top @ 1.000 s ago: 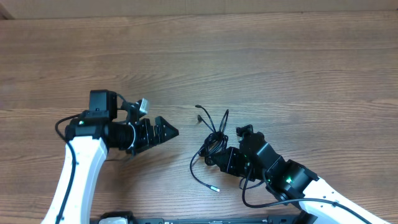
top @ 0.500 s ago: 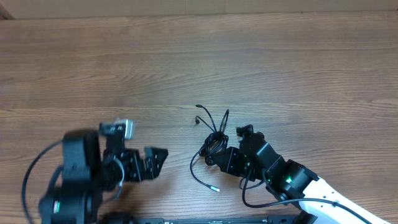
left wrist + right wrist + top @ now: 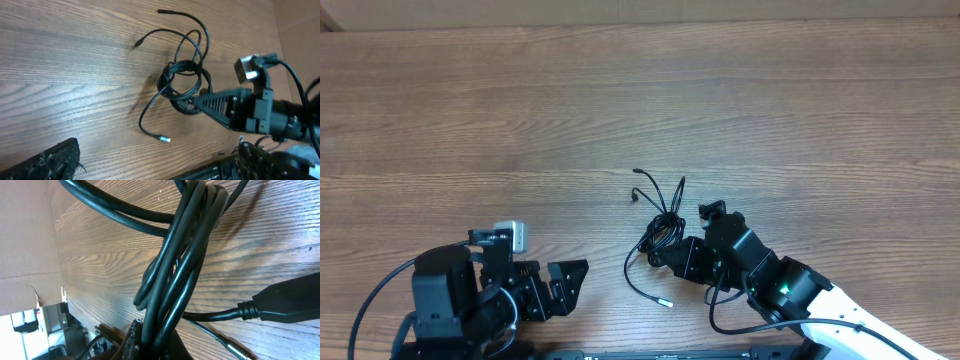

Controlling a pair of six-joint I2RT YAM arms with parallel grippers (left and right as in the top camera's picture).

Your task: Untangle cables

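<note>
1. The brown wood-grain table (image 3: 740, 110) fills the overhead frame, its upper half bare. A plain tan panel (image 3: 25, 240) stands past its edge at the left of the right wrist view.
2. The white-and-black right arm (image 3: 830, 305) enters from the lower right corner.
3. The left gripper (image 3: 568, 285) sits at the lower left with its fingers spread wide, holding nothing, well apart from the cords.
4. The right gripper (image 3: 665, 257), at bottom centre, is pinched tight on the knot.
5. The thin black cables (image 3: 660, 228) lie coiled just below the middle of the frame. Loose ends fan upward, and one tail curls down to a small silver plug (image 3: 666, 301).
6. Judged from this, the knot is being anchored and no strand is free yet. The next move calls for the spread fingers to reach a loose tail, likely the plug one, and draw it out without dragging the whole coil.
</note>
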